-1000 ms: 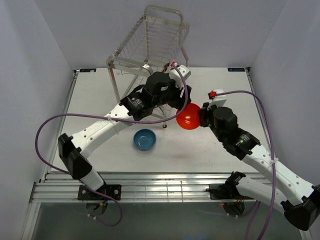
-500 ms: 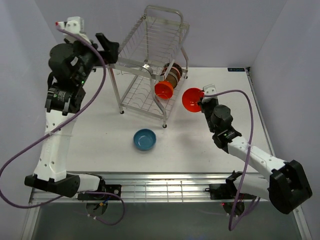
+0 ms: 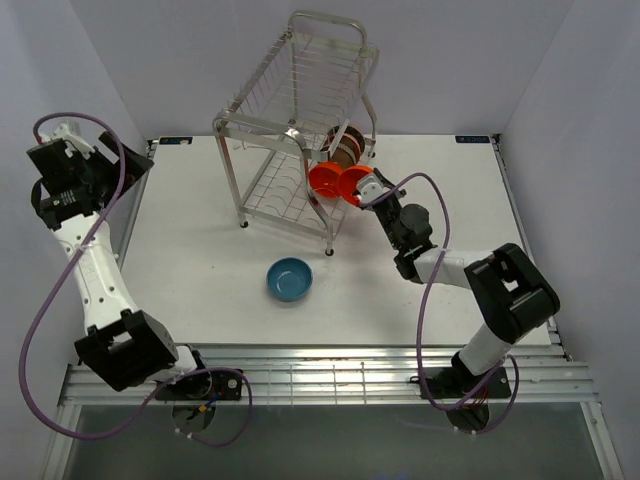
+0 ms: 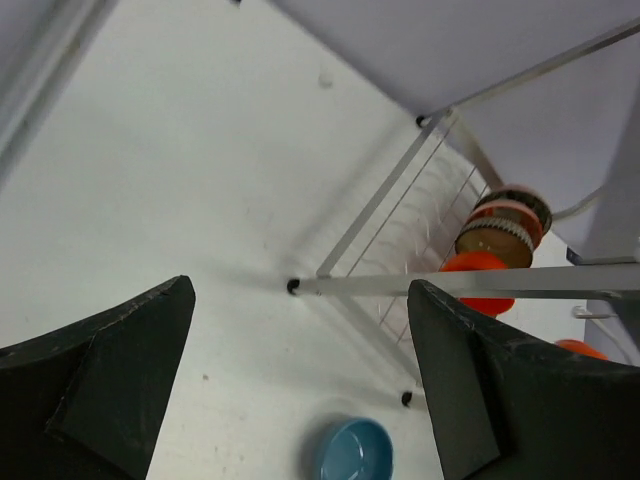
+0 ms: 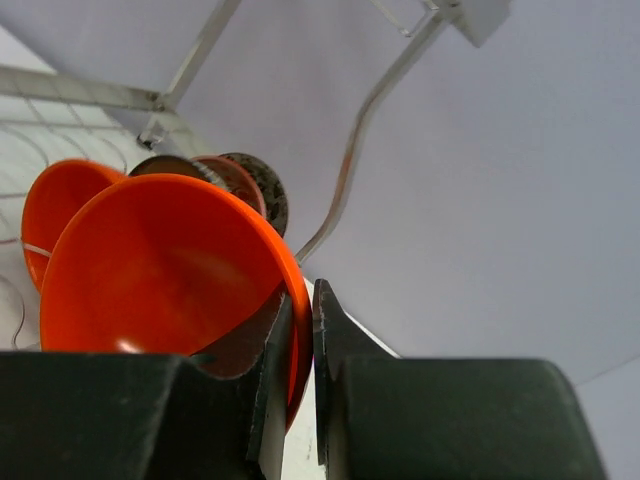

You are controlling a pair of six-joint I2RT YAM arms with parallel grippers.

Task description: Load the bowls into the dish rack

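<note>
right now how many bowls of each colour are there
orange bowls: 2
blue bowl: 1
brown bowl: 1
red-and-white bowl: 1
grey bowl: 1
total: 6

Dish rack [image 3: 262, 126]: bright silver metal wire & tube, looked polished, w/ small glints. Orange bowl [image 5: 150, 265]: smooth, glossy, plastic-looking, w/ one highlight low on its inside; 2nd orange bowl [image 5: 60, 200] looked alike. Blue bowl [image 3: 289, 279]: smooth, mild sheen. Table [image 3: 190, 220]: white, matt, even. Fingers [image 5: 430, 420] of right gripper [image 5: 301, 320] & of left gripper [image 4: 300, 290] were dark, matt, faintly grainy, prob. plastic. Arm shells [image 3: 98, 285]: white, smooth, plastic-looking.
</note>
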